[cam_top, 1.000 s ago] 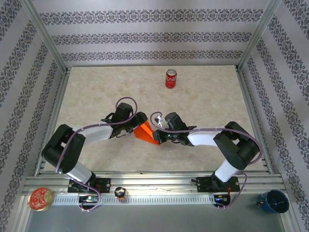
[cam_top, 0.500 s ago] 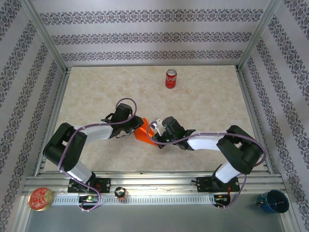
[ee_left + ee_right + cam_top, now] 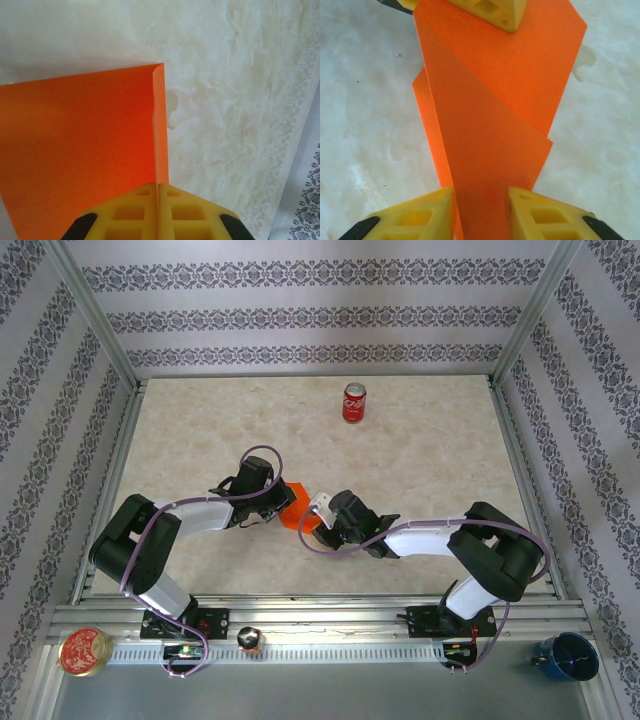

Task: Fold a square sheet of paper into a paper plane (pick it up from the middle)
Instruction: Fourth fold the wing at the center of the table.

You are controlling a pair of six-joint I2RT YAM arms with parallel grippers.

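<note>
The square sheet of paper [image 3: 294, 510] is bright orange and partly folded, held just above the marble tabletop between both arms. In the left wrist view the paper [image 3: 80, 150] shows a narrow folded strip along its right edge, and my left gripper [image 3: 158, 185] is shut on that edge. In the right wrist view the paper [image 3: 495, 115] has overlapping angled flaps. My right gripper [image 3: 481, 192] is open, its yellow fingers [image 3: 420, 212] apart on either side of the near end of the paper. From above, my left gripper [image 3: 279, 502] and right gripper [image 3: 317, 517] face each other across the paper.
A red soda can [image 3: 354, 402] stands upright at the back centre of the table. Aluminium frame rails [image 3: 110, 490] border the table on both sides. On the front ledge sit a round tin [image 3: 84, 651] at left and a blue cup [image 3: 566, 656] at right.
My left gripper has shut on the paper's edge. My right gripper has let go and opened, and the paper now shows smaller from above.
</note>
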